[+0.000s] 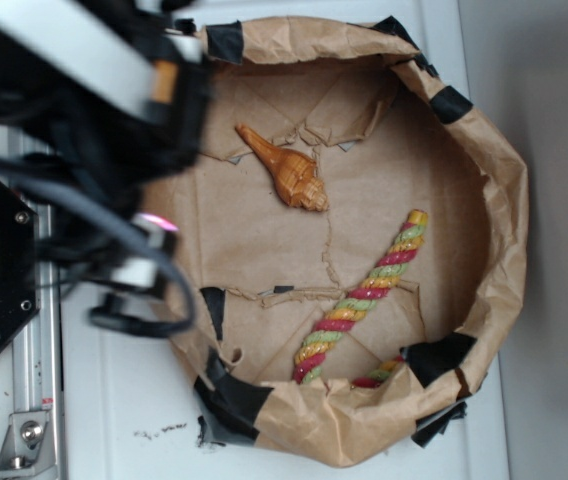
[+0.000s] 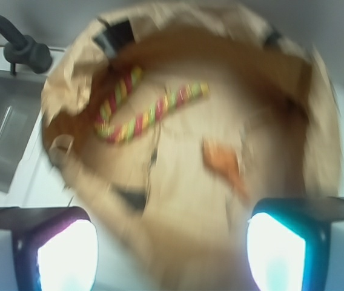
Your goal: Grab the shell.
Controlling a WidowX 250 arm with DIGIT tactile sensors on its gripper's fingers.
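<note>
we're at the approach stage here, nothing gripped yet; the shell (image 1: 286, 174) lies bare on the floor of the brown paper basin (image 1: 499, 190), up toward the basin's top rim in the exterior view, its long spire pointing at the top-left corner and its wide ribbed end turned toward the middle; no finger touches it; the arm (image 1: 84, 90) looms over the basin's left rim, dark and out of focus, so from outside the claw itself can't be made out; switch to the wrist view and the gripper (image 2: 172, 254) shows its two glowing fingertips (image 2: 66, 254) at the bottom edge, spread wide with open air between them, holding nothing; the shell (image 2: 223, 163) sits above and a little toward the right-hand pad in that blurred picture, well apart from both pads; the picture is smeared, so the exact gap is hard to judge; the twisted rope (image 1: 364, 300) lies across the basin's lower-right part, running from near the right rim down toward the bottom rim, apart from the shell and out of the way; my read on the next move: bring the claw over the basin's top-left part, centre the spread fingers over the shell's thicker body, turn them to straddle it across its narrow width, then lower to the paper floor and close; the glossy taper could slip if pinched near the spire
</note>
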